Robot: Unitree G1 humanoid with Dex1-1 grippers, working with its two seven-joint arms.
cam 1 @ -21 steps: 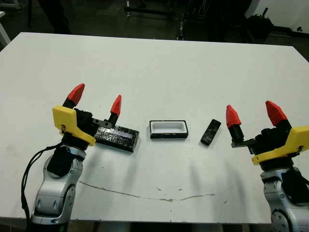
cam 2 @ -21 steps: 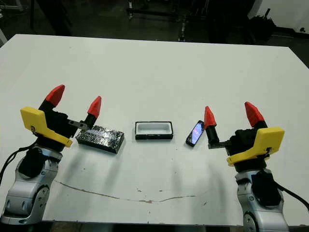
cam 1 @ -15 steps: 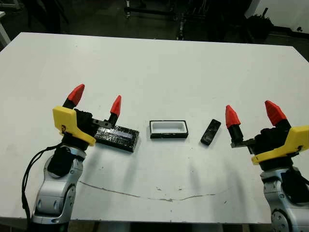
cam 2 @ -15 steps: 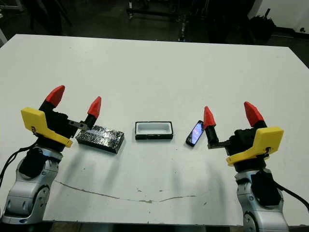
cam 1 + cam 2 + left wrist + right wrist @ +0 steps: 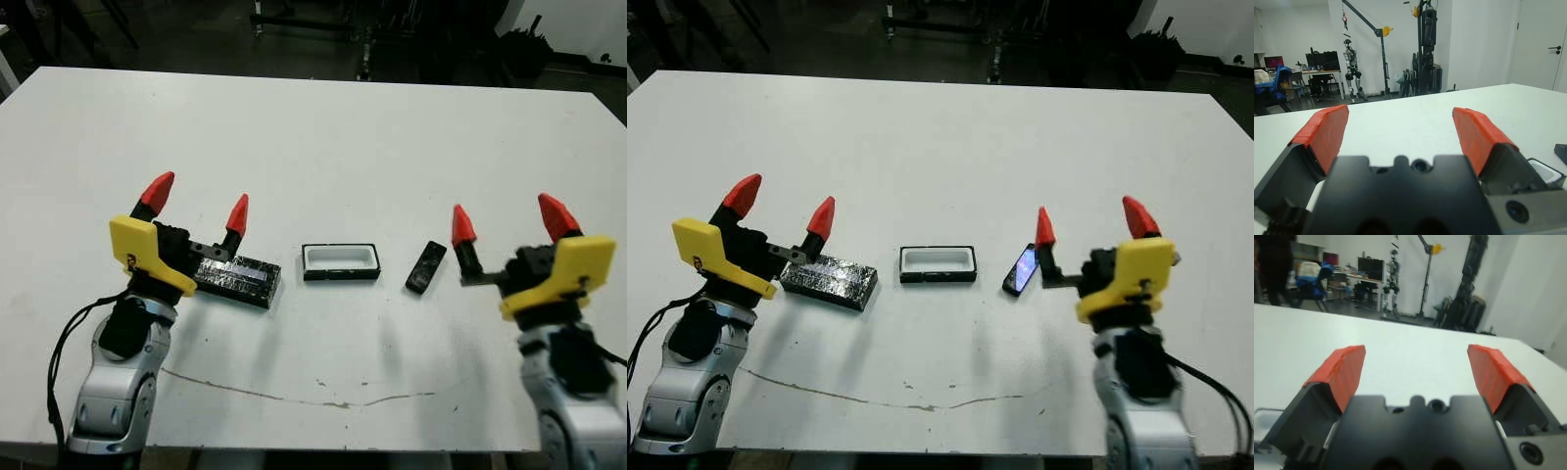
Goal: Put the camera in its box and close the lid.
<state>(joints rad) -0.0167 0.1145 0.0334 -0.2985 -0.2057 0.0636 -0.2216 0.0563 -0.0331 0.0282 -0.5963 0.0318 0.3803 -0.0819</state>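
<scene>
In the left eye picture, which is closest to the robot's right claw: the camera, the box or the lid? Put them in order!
Nearest first from the right gripper:
1. The camera, lying just inward of the gripper's inner finger.
2. The box, open, in the middle of the table.
3. The lid, far over on the robot's left, by the left gripper.

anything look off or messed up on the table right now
Nothing is damaged or spilled. The box sits open and empty, the camera lies slightly askew beside it, and the lid lies flat on its other side. One oddity: a thin dark scuff line runs across the table near its front edge.
</scene>
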